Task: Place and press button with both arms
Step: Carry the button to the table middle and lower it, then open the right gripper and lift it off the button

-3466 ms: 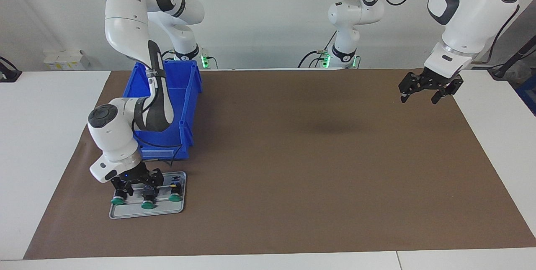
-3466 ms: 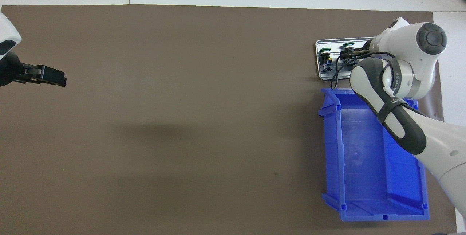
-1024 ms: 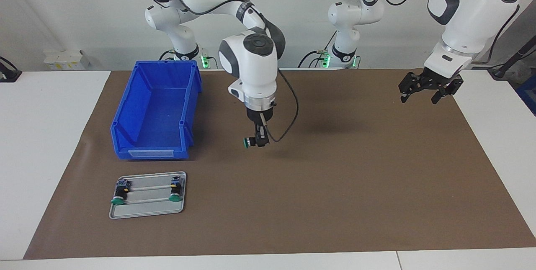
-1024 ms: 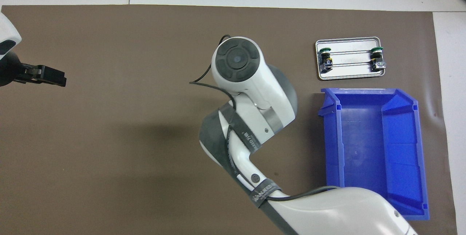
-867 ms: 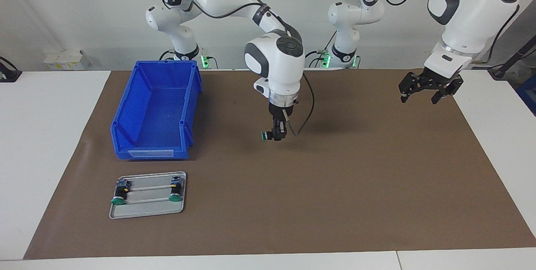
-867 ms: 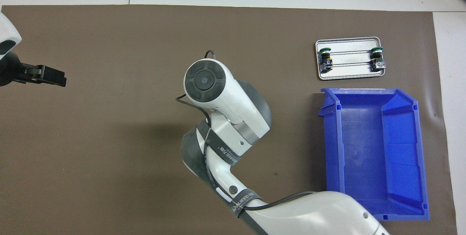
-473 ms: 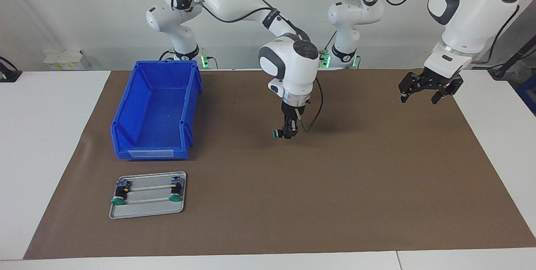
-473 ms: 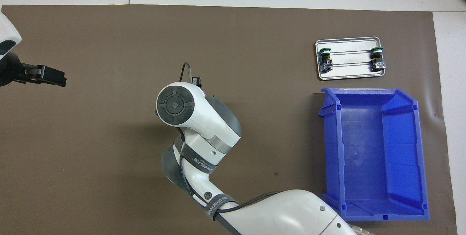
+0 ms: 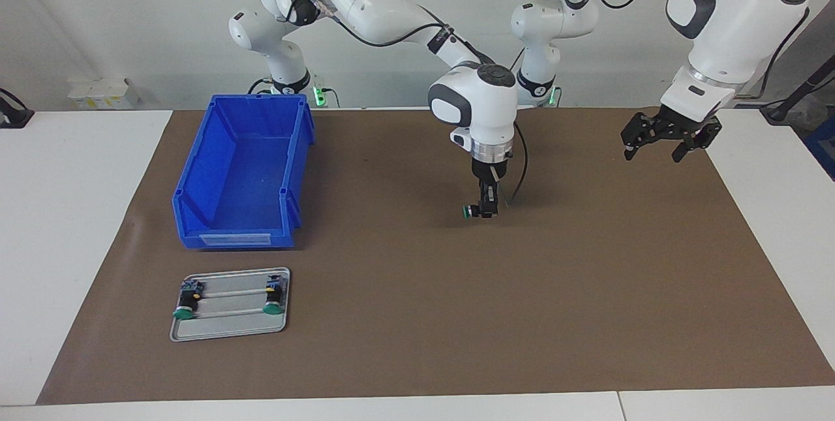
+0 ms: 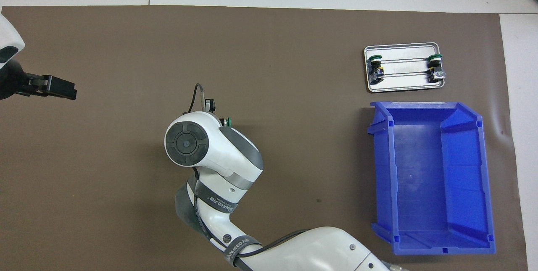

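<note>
Button (image 9: 469, 211) clamped in right gripper (image 9: 484, 209) over the mat's (image 9: 417, 316) middle, green cap sideways; overhead view hides the grip under the wrist, only the cap (image 10: 227, 122) peeks out. Left gripper (image 9: 662, 140) waits with jaws spread over the left arm's end of the mat. Metal tray (image 9: 228, 331) holds two spare buttons (image 9: 186, 307); blue bin (image 9: 242, 173), nearer the robots, has nothing in it. White tabletop, pale wall.

White tabletop (image 9: 78, 212) under a brown mat (image 9: 587, 290). Plain white wall (image 9: 98, 16) at the robots' end. Even light.
</note>
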